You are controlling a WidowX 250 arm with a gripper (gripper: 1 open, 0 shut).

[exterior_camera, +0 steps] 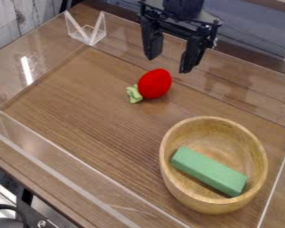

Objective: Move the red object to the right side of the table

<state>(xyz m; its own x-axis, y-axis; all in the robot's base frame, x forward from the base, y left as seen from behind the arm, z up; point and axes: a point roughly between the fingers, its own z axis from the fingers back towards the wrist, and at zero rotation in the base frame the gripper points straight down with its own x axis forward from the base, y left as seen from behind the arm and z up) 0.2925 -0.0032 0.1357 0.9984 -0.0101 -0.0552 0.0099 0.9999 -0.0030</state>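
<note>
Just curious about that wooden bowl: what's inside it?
A green rectangular block lies inside the bowl, resting aslant across its bottom. Nothing else shows in there. The patch of bowl floor directly beneath the block is covered, so anything under it can't be seen.

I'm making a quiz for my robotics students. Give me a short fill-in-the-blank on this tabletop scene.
1. The green block lies inside the wooden ____.
2. The gripper hangs above the table with its jaws ____.
3. The red toy fruit has a leafy stem coloured ____.
4. The low walls around the table are made of clear ____.

Missing words: bowl; open; green; acrylic
</note>
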